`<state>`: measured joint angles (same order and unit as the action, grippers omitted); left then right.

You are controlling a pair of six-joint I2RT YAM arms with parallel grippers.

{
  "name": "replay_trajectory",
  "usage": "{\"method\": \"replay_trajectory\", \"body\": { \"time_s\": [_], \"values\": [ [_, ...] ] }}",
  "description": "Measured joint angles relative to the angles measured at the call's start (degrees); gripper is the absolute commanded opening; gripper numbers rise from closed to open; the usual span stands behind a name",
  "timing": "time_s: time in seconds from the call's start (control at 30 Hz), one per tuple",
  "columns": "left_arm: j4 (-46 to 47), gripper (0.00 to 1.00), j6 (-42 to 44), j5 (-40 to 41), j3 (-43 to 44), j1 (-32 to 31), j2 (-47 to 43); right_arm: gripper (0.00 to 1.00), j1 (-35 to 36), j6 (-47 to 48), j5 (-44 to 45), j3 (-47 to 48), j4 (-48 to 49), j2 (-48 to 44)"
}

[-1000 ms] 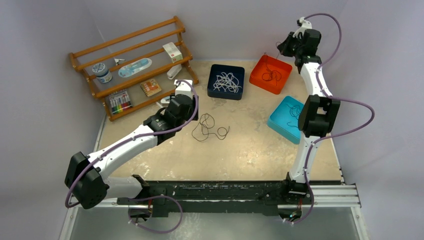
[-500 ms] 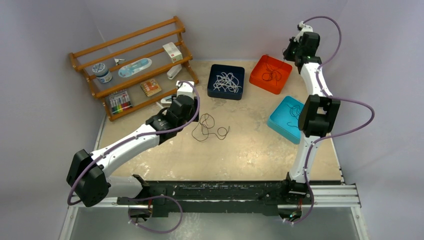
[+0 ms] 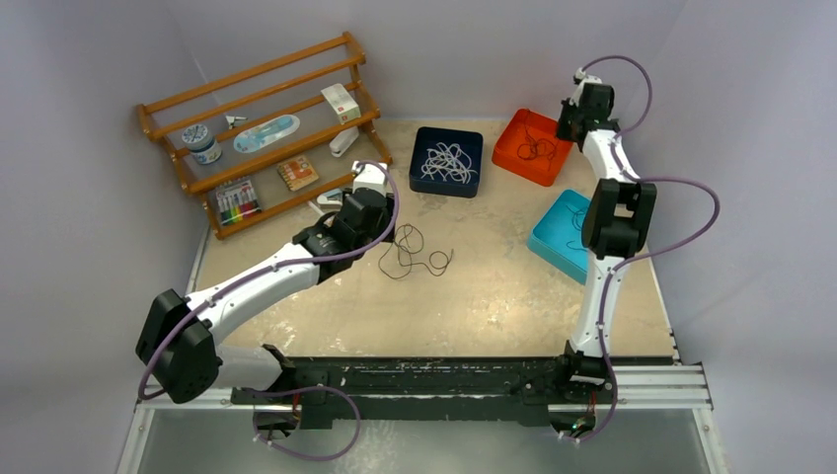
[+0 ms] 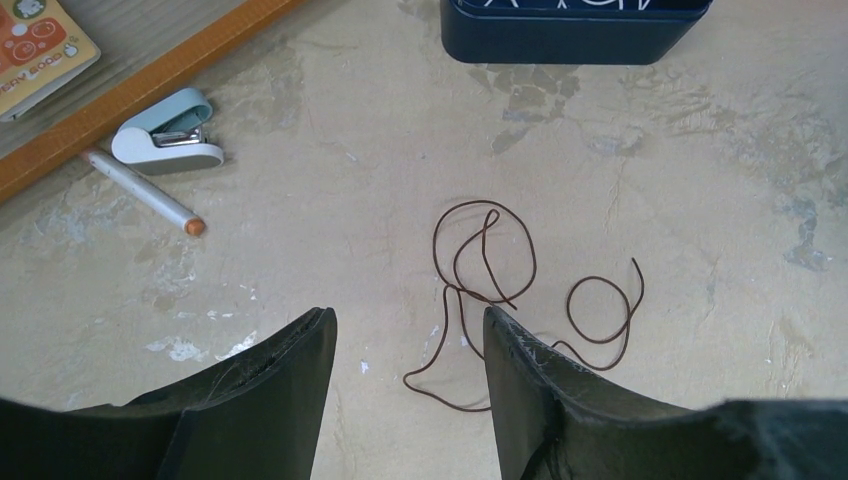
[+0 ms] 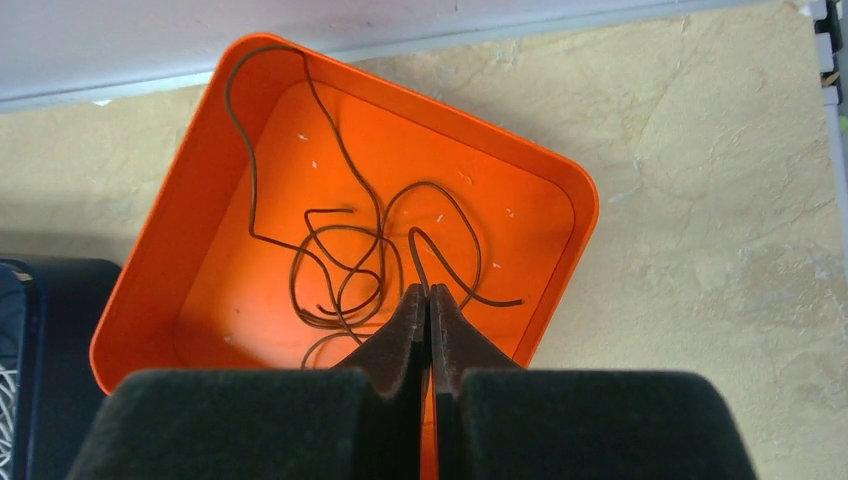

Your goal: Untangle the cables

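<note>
Hovering over one loose brown cable (image 4: 483, 205) on the table (image 4: 720, 320), left claw (image 4: 405, 320) sits about half open, empty. Right claw (image 5: 428, 290) is pressed fully closed above orange tray (image 5: 505, 255) with a brown tangle (image 5: 340, 270); can't tell if a strand is pinched. Three trays: orange, teal tray (image 3: 553, 239), navy tray (image 3: 425, 139) with white cables (image 3: 446, 161).

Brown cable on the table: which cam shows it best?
Left wrist: the brown cable lies close, loops distinct, its near part hidden behind the left claw. Top external shows it only small. Right wrist misses it.
</note>
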<state>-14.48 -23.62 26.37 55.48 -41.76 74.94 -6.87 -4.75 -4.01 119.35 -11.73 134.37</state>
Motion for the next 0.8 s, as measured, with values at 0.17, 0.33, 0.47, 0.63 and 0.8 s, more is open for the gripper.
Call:
{"method": "replay_trajectory", "body": {
  "time_s": [0.17, 0.33, 0.47, 0.63, 0.8],
  "values": [
    [0.00, 0.55, 0.00, -0.39, 0.00, 0.00, 0.85, 0.00, 0.00, 1.07, -0.85, 0.02, -0.46, 0.74],
    [0.04, 0.55, -0.02, -0.48, 0.00, 0.00, 0.96, 0.02, 0.07, 1.77, -2.64, 2.84, -1.36, 1.86],
    [0.02, 0.55, -0.02, -0.59, 0.00, 0.00, 0.98, 0.03, 0.07, 2.19, -3.58, 5.40, -2.08, 3.28],
    [0.04, 0.55, -0.02, -0.59, 0.00, 0.00, 0.98, 0.06, 0.11, 2.45, -4.81, 7.13, -2.80, 5.86],
    [0.07, 0.54, -0.02, -0.59, 0.00, 0.00, 0.96, 0.17, 0.13, 2.71, -5.84, 7.23, -3.96, 8.02]
  ]
}}
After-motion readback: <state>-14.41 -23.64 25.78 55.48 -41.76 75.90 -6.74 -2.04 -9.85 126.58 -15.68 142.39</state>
